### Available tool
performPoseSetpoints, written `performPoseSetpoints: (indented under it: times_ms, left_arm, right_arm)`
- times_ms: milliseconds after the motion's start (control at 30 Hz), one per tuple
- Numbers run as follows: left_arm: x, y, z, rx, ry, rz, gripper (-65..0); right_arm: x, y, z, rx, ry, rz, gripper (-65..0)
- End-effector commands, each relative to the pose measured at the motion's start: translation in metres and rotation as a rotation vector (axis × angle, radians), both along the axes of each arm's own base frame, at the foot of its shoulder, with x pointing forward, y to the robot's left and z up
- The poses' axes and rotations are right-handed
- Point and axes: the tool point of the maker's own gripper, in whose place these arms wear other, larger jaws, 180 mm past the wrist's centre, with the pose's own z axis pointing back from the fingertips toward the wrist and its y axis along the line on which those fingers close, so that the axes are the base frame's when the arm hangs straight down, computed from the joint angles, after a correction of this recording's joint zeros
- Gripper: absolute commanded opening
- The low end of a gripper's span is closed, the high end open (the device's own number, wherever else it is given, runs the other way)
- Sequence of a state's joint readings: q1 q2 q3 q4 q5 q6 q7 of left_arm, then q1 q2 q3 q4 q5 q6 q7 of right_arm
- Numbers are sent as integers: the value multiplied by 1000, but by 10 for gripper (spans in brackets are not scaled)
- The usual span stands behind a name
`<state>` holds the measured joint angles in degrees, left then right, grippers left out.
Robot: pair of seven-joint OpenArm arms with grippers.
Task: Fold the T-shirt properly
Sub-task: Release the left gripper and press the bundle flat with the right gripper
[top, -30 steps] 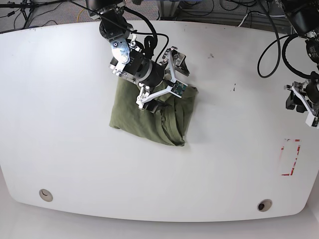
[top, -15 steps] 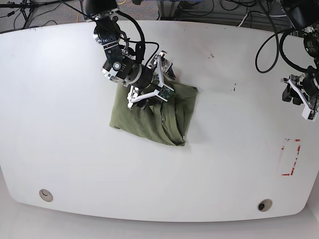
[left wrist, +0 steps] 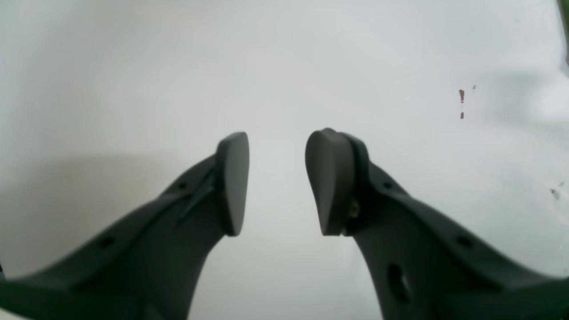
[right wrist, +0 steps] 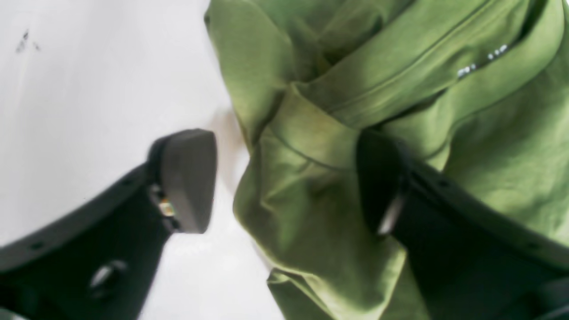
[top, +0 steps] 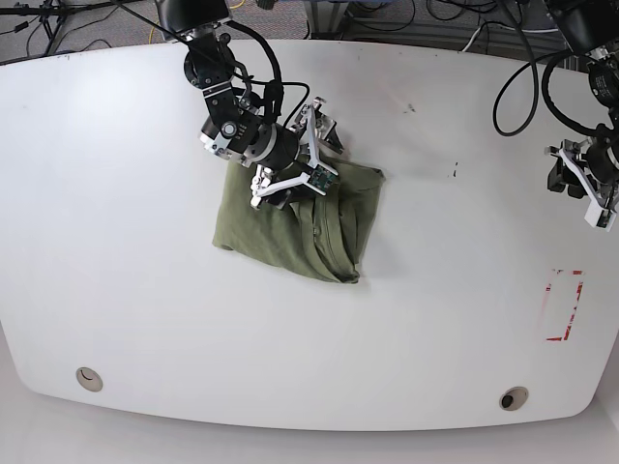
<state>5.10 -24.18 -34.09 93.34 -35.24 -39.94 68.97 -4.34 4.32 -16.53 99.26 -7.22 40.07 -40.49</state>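
Observation:
The olive-green T-shirt (top: 295, 227) lies folded into a wrinkled bundle left of the table's middle. My right gripper (top: 302, 164) hovers at its far edge. In the right wrist view the T-shirt (right wrist: 311, 195) shows a thick fold between the open jaws of that gripper (right wrist: 284, 178). The left pad (right wrist: 189, 178) stands clear of the cloth over bare table. The right finger (right wrist: 382, 178) hovers above the fabric. My left gripper (top: 588, 184) hangs at the table's right edge, far from the shirt. Its jaws (left wrist: 275, 178) are open with nothing between them.
The white table (top: 435, 319) carries a red taped rectangle (top: 564, 305) near the right side and small dark specks (top: 455, 172). Two round holes (top: 89, 378) (top: 514, 397) sit near the front edge. Cables run behind the back edge.
My right gripper has drawn back toward the shirt's far-left edge, and its jaws have narrowed around the fold. The left arm has drifted slightly toward the back.

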Motion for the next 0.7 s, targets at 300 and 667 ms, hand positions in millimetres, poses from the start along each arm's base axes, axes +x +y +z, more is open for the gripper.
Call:
performPoseSetpoints:
  times_ms: [300, 667]
  left_arm:
    - [-3, 4, 6, 14, -15, -8, -411]
    - [-4, 4, 5, 14, -13, -8, -411]
  right_arm:
    - [8, 6, 14, 41, -41, 2, -433]
    - [8, 6, 14, 39, -39, 2, -484]
